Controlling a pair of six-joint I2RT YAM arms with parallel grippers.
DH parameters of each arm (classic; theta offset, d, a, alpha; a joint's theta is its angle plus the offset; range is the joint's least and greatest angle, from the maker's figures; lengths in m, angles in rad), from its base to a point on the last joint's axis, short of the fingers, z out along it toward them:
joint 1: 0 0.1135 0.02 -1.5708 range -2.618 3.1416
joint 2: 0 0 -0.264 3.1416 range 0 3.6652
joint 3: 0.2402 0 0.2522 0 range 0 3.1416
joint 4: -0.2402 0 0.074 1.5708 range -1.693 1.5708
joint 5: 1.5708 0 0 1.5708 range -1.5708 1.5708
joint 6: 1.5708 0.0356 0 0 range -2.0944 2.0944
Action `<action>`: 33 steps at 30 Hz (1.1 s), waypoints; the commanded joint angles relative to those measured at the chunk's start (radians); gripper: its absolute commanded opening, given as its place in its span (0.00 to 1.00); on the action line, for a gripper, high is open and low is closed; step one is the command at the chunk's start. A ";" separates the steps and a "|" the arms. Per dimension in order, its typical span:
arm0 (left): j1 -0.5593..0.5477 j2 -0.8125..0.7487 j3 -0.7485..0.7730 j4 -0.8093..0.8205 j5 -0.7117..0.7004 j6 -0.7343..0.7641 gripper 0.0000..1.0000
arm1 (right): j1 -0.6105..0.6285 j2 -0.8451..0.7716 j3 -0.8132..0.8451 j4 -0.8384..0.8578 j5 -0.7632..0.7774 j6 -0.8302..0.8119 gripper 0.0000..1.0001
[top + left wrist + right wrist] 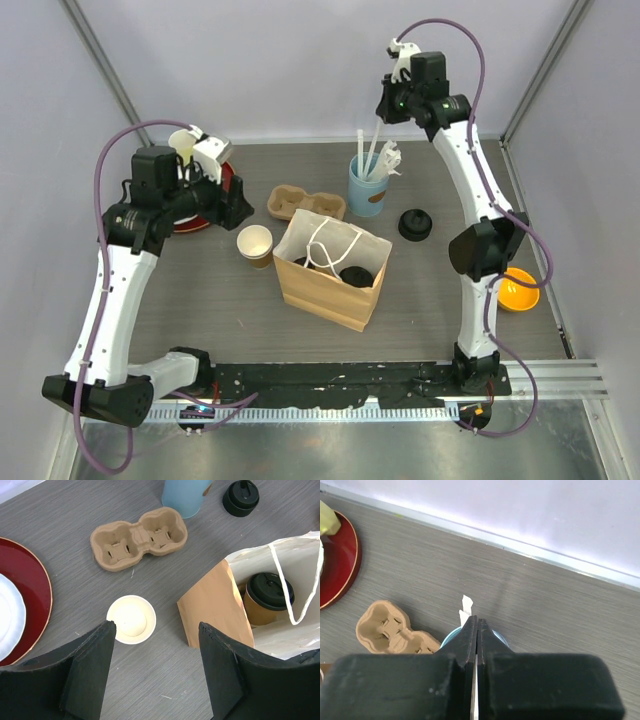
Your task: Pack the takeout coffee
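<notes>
Two tan coffee cups with black sip lids [318, 263] [357, 277] stand inside the open brown paper bag [310, 290] at the table's middle. One lidded cup [267, 597] shows in the left wrist view inside the bag [215, 605]. My left gripper [238, 210] [156, 630] is open and empty, above the table left of the bag. My right gripper [383, 110] [477, 621] is raised at the back, shut on a thin white straw [465, 605] above the blue cup [368, 190] [451, 636].
A lidless tan cup [255, 244] [131, 620] stands left of the bag. A cardboard cup carrier [305, 203] [139, 537] lies behind it. A spare black lid [415, 224] [241, 497], a red plate [195, 220] [25, 575] and an orange bowl [518, 290] are also on the table.
</notes>
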 commanded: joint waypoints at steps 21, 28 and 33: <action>0.125 0.038 0.025 0.161 0.079 -0.078 0.71 | 0.152 -0.530 -0.191 0.233 -0.463 0.274 0.01; 0.131 0.047 0.018 0.146 0.088 -0.072 0.71 | 0.287 -0.533 -0.257 0.159 -0.476 0.261 0.01; 0.131 0.039 0.002 0.155 0.094 -0.076 0.71 | 0.290 -0.523 -0.254 0.081 -0.511 0.201 0.01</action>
